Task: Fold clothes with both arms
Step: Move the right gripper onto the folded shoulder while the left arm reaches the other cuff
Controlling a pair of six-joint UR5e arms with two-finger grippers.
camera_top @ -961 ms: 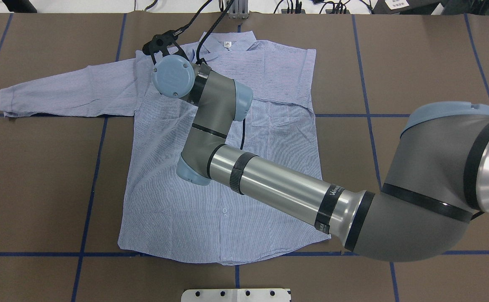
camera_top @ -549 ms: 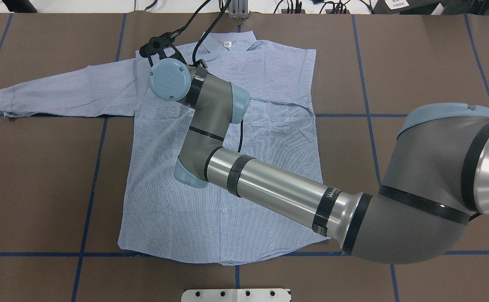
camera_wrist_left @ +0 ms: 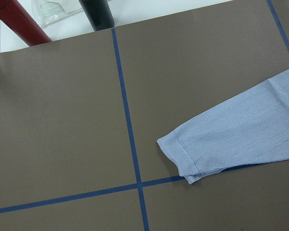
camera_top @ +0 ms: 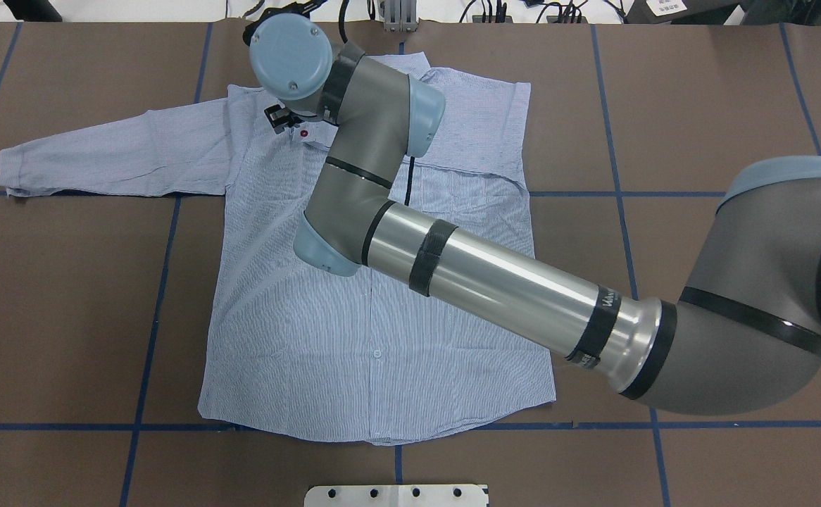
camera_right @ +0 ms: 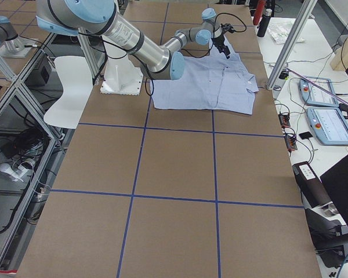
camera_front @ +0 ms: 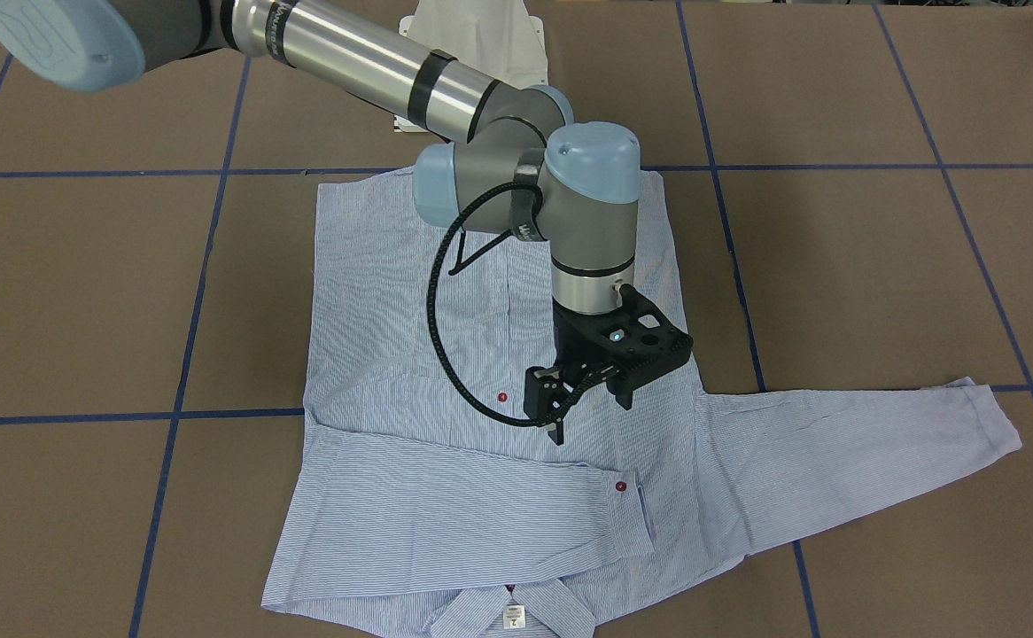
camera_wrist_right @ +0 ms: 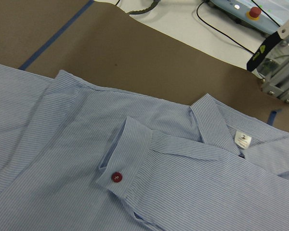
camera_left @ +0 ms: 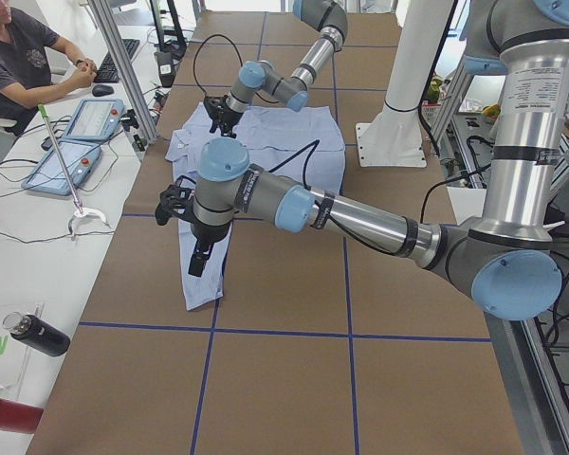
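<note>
The blue-and-white striped shirt (camera_top: 354, 352) lies flat, front up, collar at the far edge. One sleeve is folded across the chest; its cuff with a red button (camera_wrist_right: 117, 177) lies near the collar and white neck label (camera_wrist_right: 243, 139). The other sleeve (camera_top: 101, 151) stretches out flat; its cuff shows in the left wrist view (camera_wrist_left: 183, 154). My right gripper (camera_front: 589, 415) hangs open and empty well above the shirt, beside the folded cuff (camera_front: 620, 486). My left gripper (camera_left: 199, 261) shows only in the exterior left view, above the stretched sleeve's end; I cannot tell whether it is open or shut.
The brown table carries blue tape lines (camera_top: 150, 317). The white pedestal base (camera_top: 396, 495) stands at the near edge. A red bottle (camera_wrist_left: 19, 21) and a black bottle (camera_wrist_left: 98, 12) stand beyond the table's left end. An operator (camera_left: 19, 57) sits by teach pendants (camera_left: 71, 156).
My right wrist has risen and moved toward the far edge, away from the shirt's shoulder. The folded cuff's red button now shows under it. The shirt has not moved.
</note>
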